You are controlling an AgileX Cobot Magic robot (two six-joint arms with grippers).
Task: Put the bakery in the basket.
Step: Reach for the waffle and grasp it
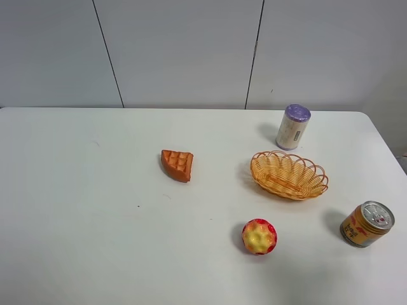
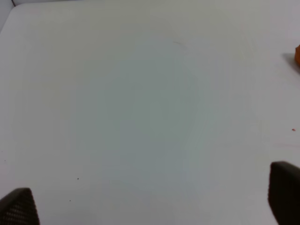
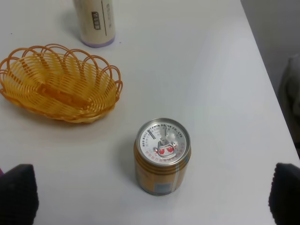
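Note:
The bakery (image 1: 177, 164), an orange-brown wedge with a grid top, lies on the white table left of centre. A sliver of it shows at the edge of the left wrist view (image 2: 297, 54). The basket (image 1: 289, 175), a golden wicker oval with a looped rim, sits empty to its right and also shows in the right wrist view (image 3: 58, 84). Neither arm shows in the exterior view. My left gripper (image 2: 151, 201) is open and empty over bare table. My right gripper (image 3: 152, 197) is open and empty, above the orange can.
An orange can with a silver lid (image 1: 367, 223) (image 3: 162, 157) stands near the table's right edge. A cream cylinder with a purple lid (image 1: 293, 126) (image 3: 94, 22) stands behind the basket. A red-and-yellow bumpy ball (image 1: 259, 236) lies in front of the basket.

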